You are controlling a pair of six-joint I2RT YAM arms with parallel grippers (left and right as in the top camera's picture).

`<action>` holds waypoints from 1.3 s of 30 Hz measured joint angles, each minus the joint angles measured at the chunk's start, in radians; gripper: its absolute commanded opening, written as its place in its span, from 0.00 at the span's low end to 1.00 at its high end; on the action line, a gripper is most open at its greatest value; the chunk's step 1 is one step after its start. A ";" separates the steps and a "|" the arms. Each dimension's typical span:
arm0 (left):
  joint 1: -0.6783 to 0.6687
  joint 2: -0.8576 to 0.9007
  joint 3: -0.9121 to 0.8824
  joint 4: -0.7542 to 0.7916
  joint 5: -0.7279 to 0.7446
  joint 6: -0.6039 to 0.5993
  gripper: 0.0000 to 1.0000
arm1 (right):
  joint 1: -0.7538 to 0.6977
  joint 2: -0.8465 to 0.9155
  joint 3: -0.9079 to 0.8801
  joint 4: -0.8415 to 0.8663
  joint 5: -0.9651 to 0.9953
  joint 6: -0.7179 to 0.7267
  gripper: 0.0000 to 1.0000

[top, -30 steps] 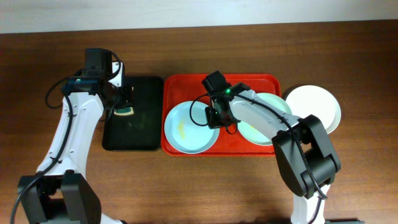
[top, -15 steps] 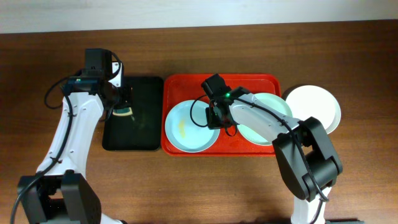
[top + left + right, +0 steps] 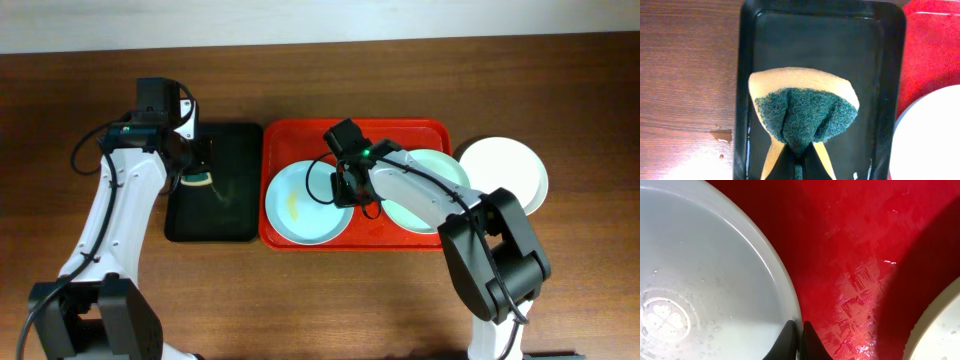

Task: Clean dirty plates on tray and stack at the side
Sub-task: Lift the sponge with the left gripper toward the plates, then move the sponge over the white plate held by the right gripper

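Three plates: pale blue plate [image 3: 285,228] on the left half of the red tray [image 3: 310,138], pale green plate [image 3: 447,166] on its right half, white plate [image 3: 505,172] off the tray on the table [image 3: 300,300], just beside the tray's right end.
Change since a second ago: right gripper [image 3: 346,192] is still at the pale blue plate's right rim; plates, trays and left arm lie as before.
Right gripper: fingers pinching the pale blue plate's rim, one inside and one outside, low at the tray floor.
Left gripper [image 3: 799,156]: clamped on a sponge [image 3: 805,112], green scouring face bunched toward the camera, yellow foam behind, held over the black tray [image 3: 815,40].
Smear: yellow smear [image 3: 293,207] near the pale blue plate's centre.
Black tray: just left of the red tray, with a wet sheen inside.
In the way: right arm crosses above the pale green plate and hides a slanting band across its middle.
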 measured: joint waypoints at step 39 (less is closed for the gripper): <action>-0.241 0.137 0.040 0.082 0.122 -0.094 0.00 | -0.105 0.000 -0.012 0.064 -0.104 0.082 0.04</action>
